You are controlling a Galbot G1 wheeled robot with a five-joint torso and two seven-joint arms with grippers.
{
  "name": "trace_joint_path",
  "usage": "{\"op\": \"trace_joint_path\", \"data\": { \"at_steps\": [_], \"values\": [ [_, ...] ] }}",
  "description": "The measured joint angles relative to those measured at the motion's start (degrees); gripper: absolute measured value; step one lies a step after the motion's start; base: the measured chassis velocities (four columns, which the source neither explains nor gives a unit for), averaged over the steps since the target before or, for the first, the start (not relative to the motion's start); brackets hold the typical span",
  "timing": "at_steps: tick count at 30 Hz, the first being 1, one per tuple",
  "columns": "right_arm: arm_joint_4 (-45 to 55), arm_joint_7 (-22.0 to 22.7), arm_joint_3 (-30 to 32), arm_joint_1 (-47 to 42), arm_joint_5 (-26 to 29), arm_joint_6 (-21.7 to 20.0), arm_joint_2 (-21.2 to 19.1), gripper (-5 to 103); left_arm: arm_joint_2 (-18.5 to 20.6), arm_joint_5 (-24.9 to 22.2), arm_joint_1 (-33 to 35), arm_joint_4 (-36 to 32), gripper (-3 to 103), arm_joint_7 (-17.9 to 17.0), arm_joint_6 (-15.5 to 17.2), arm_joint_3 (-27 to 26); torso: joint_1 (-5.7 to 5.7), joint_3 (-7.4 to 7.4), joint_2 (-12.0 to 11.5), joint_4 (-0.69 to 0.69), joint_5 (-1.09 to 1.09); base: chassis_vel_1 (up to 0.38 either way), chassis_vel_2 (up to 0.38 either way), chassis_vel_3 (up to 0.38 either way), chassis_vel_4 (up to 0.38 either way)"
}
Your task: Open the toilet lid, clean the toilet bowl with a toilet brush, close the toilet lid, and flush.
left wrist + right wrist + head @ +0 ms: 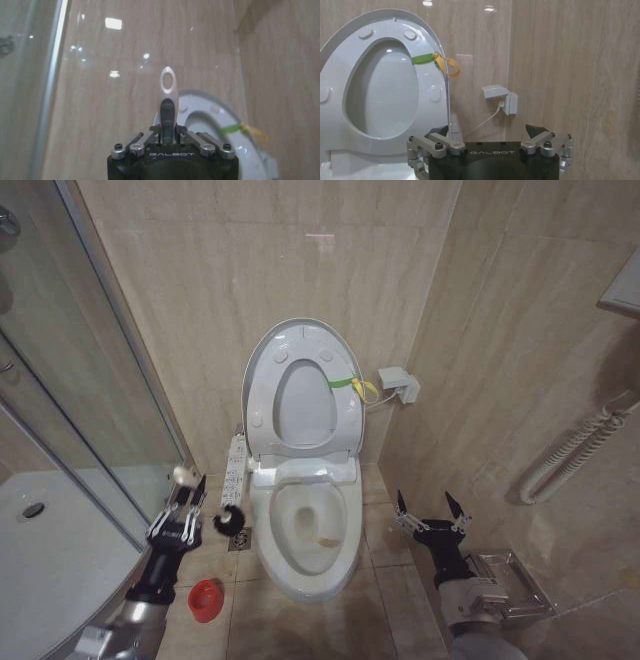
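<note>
Already left claw (190, 502) is clamped on the light, stiff toilet brush (228, 520) mid-handle, head beside the toilet bowl (305, 530), toilet lid (300, 385) up; right claw (431, 514) gapes idle.

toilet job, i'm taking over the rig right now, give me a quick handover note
Left pincer: shut on the toilet brush, held in the air left of the toilet bowl, bristle head level with the rim, handle end showing in the left wrist view.
Right pincer: open, holding nothing, low to the right of the bowl.
Toilet lid and seat are up against the wall.
Red cup holder stands on the floor, without the brush.
Done: lid opened, brush picked up.
Left: brownish stains in the bowl to scrub, return brush, close lid, flush.
</note>
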Motion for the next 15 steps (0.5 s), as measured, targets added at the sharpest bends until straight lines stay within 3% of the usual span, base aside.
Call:
{"op": "trace_joint_path", "data": {
  "at_steps": [9, 15],
  "values": [
    [0.00, 0.00, 0.00, 0.00, 0.00, 0.00, 0.00, 100, 6.95, -8.64, -9.06, 3.13, 19, 3.32, 1.49, 4.17, 0.00, 0.01, 0.00, 0.01, -0.01, 0.000, 0.000, 0.000, 0.000],
    [0.00, 0.00, 0.00, 0.00, 0.00, 0.00, 0.00, 100, 10.50, -12.25, -18.31, 12.50, 19, 6.69, -1.59, 10.02, 0.00, 0.01, 0.00, 0.01, -0.01, 0.000, 0.000, 0.000, 0.000]
  ]
}}
